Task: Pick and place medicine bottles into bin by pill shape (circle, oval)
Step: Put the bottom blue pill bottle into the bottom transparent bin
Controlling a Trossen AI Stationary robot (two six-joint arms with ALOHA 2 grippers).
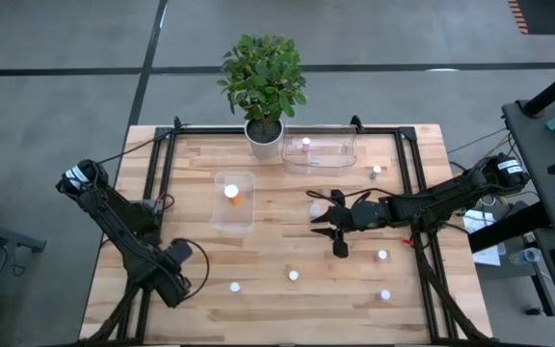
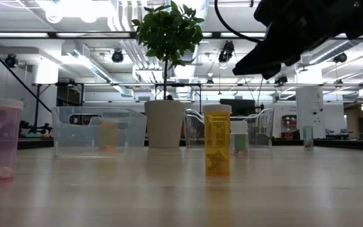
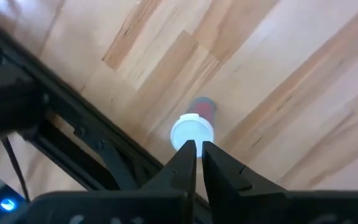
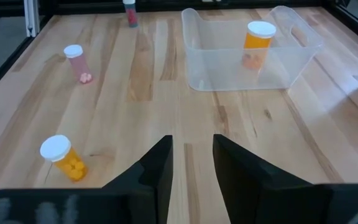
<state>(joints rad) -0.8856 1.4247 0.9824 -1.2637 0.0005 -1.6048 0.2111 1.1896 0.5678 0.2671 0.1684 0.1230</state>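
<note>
right gripper (image 1: 319, 221) hovers over the table's middle, its fingers spread with nothing between them; its wrist view looks past the dark fingers (image 4: 156, 167) at bottles and a clear bin on the wood. left gripper (image 1: 176, 278) waits at about 8 o'clock on the table, its fingers (image 3: 185, 163) pressed together, with one white-capped bottle (image 3: 193, 131) just beyond the tips.

largest first: the wooden table (image 1: 287, 299); the potted plant (image 1: 263, 89) at 12 o'clock on the far edge; a clear bin (image 1: 338, 154) just beside the pot at 1 o'clock, with one small bottle (image 1: 306, 146) inside; a second clear bin (image 1: 223, 218) at 10 o'clock from the centre, holding an orange bottle (image 1: 231, 192).

the loose medicine bottles stand well apart: one (image 1: 376, 172) at 2 o'clock near the right rail, one (image 1: 382, 255) at 4 o'clock, one (image 1: 385, 295) at 5 o'clock, one (image 1: 293, 276) at 6 o'clock and one (image 1: 235, 286) at 7 o'clock. in the low view an orange bottle (image 2: 217, 139) stands upright on the wood.
</note>
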